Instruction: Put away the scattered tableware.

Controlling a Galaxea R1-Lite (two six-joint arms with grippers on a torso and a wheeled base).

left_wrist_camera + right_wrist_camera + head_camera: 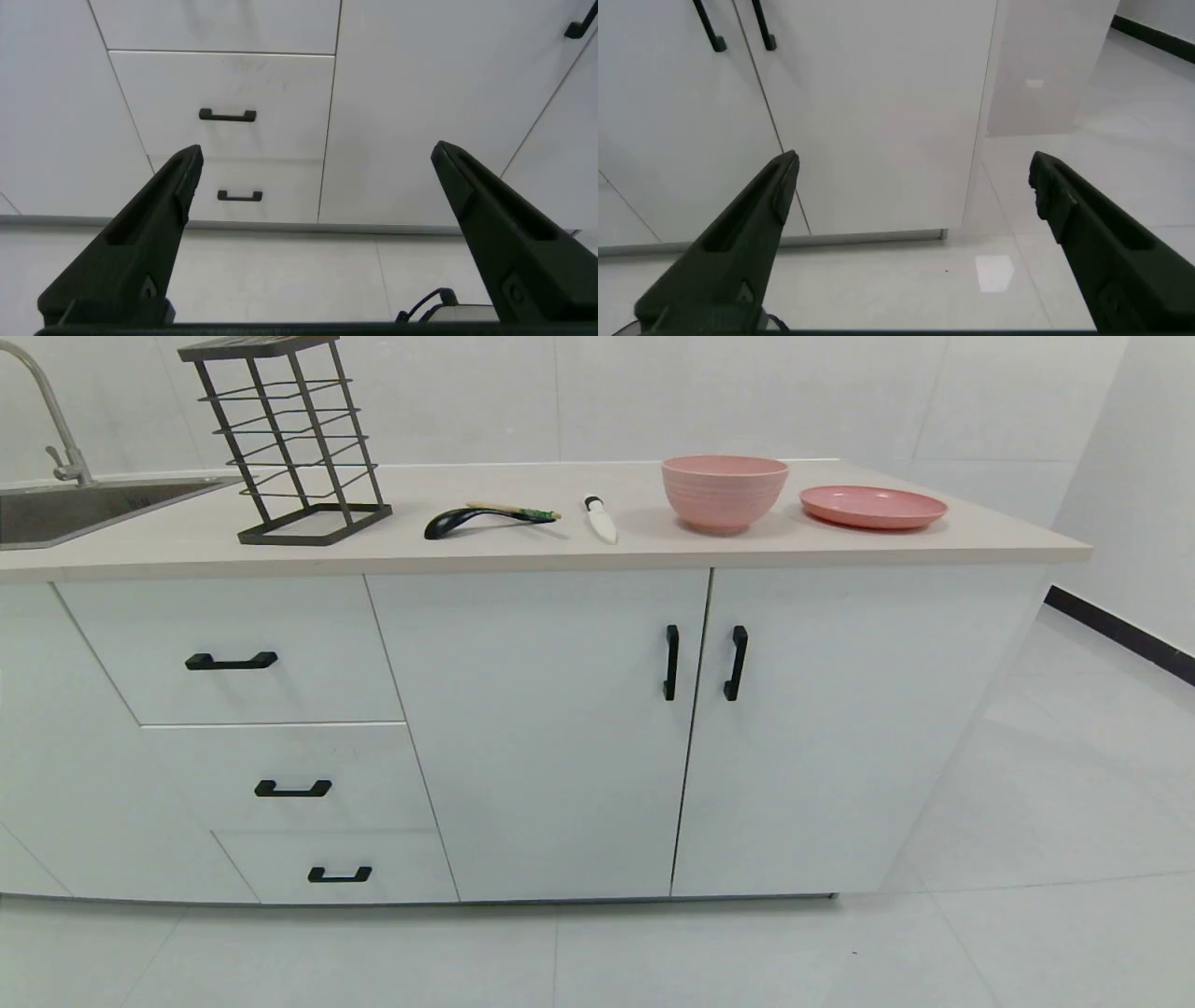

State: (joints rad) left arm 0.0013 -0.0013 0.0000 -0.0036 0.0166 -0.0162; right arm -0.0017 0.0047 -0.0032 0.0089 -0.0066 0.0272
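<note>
Countertop (504, 553): knife (602, 521) lies front-to-back (black handle rearward), blade pointing forward.

We are seeing the sink (56, 513) and faucet (73, 474) running off the head view's left edge, and the wire rack (299, 448) being clipped at the upper edge. We are not making out what the thin green-tipped piece (509, 509) lying against the black spoon (457, 521) is.

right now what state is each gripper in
Left gripper: open, holding nothing.
Right gripper: open, holding nothing.
</note>
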